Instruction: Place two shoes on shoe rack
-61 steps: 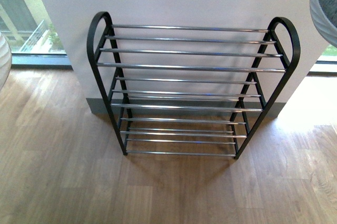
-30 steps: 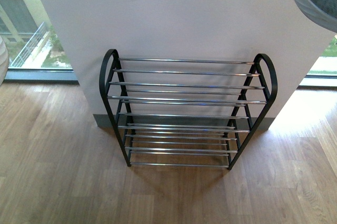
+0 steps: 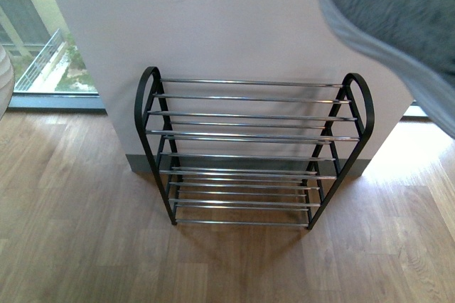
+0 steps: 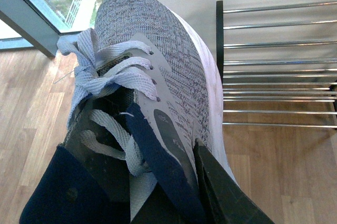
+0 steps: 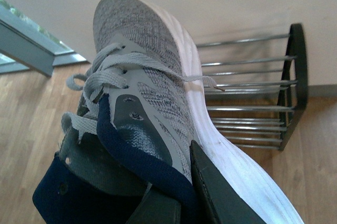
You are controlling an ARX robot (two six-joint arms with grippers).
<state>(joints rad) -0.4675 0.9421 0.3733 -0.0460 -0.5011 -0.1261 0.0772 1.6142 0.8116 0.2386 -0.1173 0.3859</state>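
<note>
Shoe rack upright on the wood floor, back to the white wall. Black frame with rounded side tops, shelves of thin shiny rods. Window off to the left of the wall.

High in the top right corner of the front view, blurred and close to the camera: the right-hand sneaker. Grey knit above a white sole edge, up and to the right of the rack, touching no part of it. At the far left edge, only a pale curved sliver, too little to name with certainty.

Seen from the left wrist: left gripper pinching the left-hand sneaker at the ankle opening. Dark blue padded collar lining on one side, black finger pressed to the outer side by the white sole. Pale laces loose and untidy, toe aimed away from the camera, rack rods just beyond it.

Seen from the right wrist: much the same grip. Right gripper clamped on the collar of the right-hand sneaker, toe up against the wall, rack lower down and behind. Neither sneaker on a shelf yet.

Lettering or logo on either sneaker: not readable. Darker grey patches on the side panels too blurred to tell whether branded or plain trim.
</note>
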